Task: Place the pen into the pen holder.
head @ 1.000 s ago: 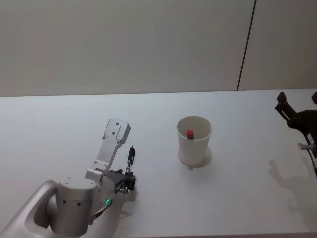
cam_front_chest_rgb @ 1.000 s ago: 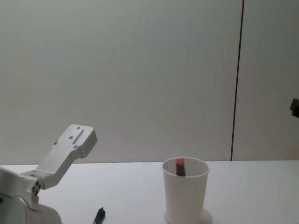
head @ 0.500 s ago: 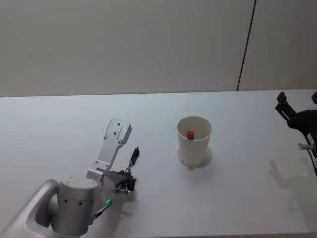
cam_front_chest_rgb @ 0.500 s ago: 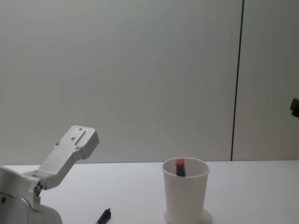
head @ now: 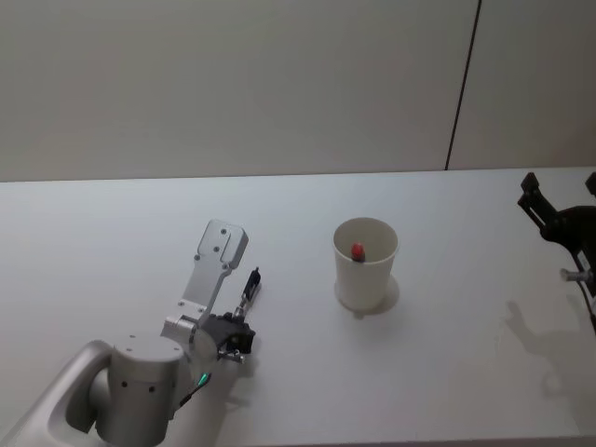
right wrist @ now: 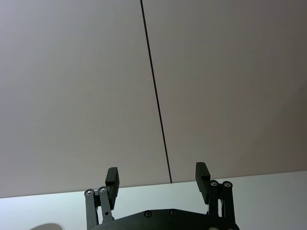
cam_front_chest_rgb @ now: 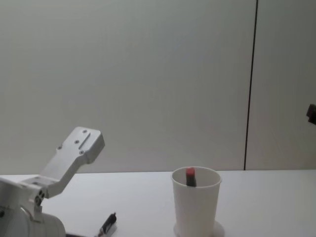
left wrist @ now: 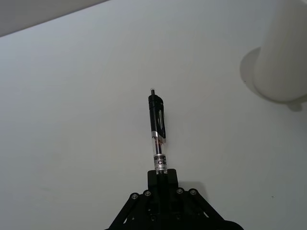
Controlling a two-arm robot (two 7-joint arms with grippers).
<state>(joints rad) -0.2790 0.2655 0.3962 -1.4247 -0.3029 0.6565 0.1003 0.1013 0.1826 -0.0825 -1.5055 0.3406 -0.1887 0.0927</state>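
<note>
Right, your left gripper (left wrist: 161,176) sits low over the table (head: 447,372), to the left of the cup (head: 364,284). Its fingers are pinched on one end of the pen (left wrist: 157,127). The clip end points away from the wrist and, in the chest view, tilts slightly upward. Holding it by the very end leaves nearly the whole barrel free, which looks deliberate: the fingers need not get near the rim when the pen goes in.

The cup stands upright, well apart from the pen, off to its right. It already holds a red-topped pen (cam_front_chest_rgb: 190,176) leaning against the near side of the wall, so the far side of the opening is the free one.

Your right gripper (right wrist: 157,184) is parked at the right edge of the table, raised, with its fingers spread and nothing between them. It is out of the way and looks to have no part in this.

I judge the pickup done and the carry not yet begun. You will need to lift the pen well above the rim, because the cup is light and a nudge could tip it. Then bring the pen nearer to upright over the opening before letting go.
</note>
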